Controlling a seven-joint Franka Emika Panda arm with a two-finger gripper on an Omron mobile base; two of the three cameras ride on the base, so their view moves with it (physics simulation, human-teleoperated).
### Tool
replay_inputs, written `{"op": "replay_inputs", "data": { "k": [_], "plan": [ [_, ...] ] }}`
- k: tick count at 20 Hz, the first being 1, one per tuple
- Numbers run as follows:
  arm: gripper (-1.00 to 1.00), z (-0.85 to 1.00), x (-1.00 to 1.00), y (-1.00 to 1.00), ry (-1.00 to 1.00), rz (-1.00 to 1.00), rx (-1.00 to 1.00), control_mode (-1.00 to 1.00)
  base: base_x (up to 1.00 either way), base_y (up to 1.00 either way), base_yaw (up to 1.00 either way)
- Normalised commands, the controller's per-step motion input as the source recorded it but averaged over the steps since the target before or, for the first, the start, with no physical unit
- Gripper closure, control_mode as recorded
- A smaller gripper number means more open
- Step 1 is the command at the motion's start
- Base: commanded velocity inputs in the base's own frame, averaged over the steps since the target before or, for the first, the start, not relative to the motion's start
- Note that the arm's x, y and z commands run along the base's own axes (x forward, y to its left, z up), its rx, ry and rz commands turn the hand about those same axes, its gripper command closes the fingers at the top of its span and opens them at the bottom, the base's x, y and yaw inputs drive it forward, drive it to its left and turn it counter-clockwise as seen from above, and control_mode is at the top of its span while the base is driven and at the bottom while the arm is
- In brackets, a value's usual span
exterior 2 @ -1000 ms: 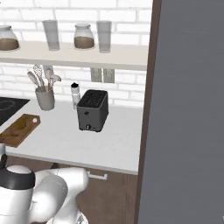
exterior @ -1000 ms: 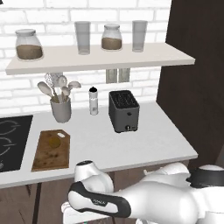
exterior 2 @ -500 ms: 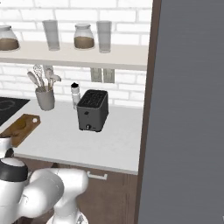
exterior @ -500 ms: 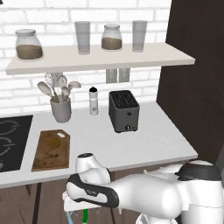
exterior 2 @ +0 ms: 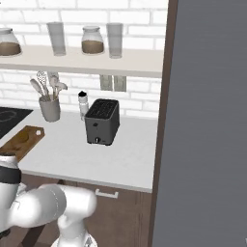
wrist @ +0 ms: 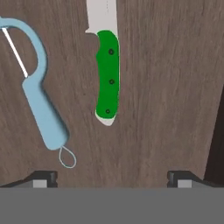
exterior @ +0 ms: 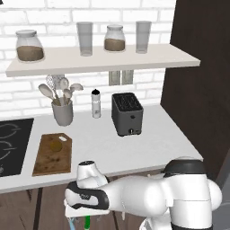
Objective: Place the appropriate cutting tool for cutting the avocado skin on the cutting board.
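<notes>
In the hand view the knife (wrist: 107, 81) lies straight ahead on brown wood, its bright green handle toward me and its pale blade running off the top edge. My gripper (wrist: 113, 178) is open above it, the fingertips (wrist: 43, 177) spread wide and holding nothing. A bit of the green handle (exterior: 87, 221) peeks out below my hand, under the counter's front edge. The dark cutting board (exterior: 53, 155) lies on the counter beside the stovetop, with the olive-brown avocado (exterior: 55, 145) resting on it. The cutting board (exterior 2: 19, 141) also sits at the left of the right base view.
A light-blue peeler (wrist: 41, 103) lies just left of the knife. On the counter stand a utensil holder (exterior: 63, 112), a small bottle (exterior: 95, 103) and a black toaster (exterior: 127, 113). The black stovetop (exterior: 11, 146) is left of the board. A dark tall cabinet (exterior 2: 207, 120) closes off the right.
The arm has risen a little in front of the counter and its elbow has swung left. The green handle now shows under the hand.
</notes>
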Motion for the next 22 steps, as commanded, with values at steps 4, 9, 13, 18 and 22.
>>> {"op": "replay_inputs", "data": {
  "k": [4,9,13,18,22],
  "plan": [
    [-1.0,-0.3,0.07,0.03,0.0,-0.07,-0.05,-1.0,0.0,0.0,0.0],
    [-1.0,-0.14,0.2,0.1,0.0,-0.05,-0.06,-1.0,0.0,0.0,0.0],
    [-1.0,-0.08,0.26,0.13,0.0,-0.03,-0.06,-1.0,0.0,0.0,0.0],
    [-1.0,-0.3,0.08,0.02,-0.02,0.0,-0.05,-1.0,0.0,0.0,0.0],
    [-1.0,-0.4,0.01,0.0,-0.07,0.0,0.0,-1.0,0.0,0.0,0.0]
  ]
}}
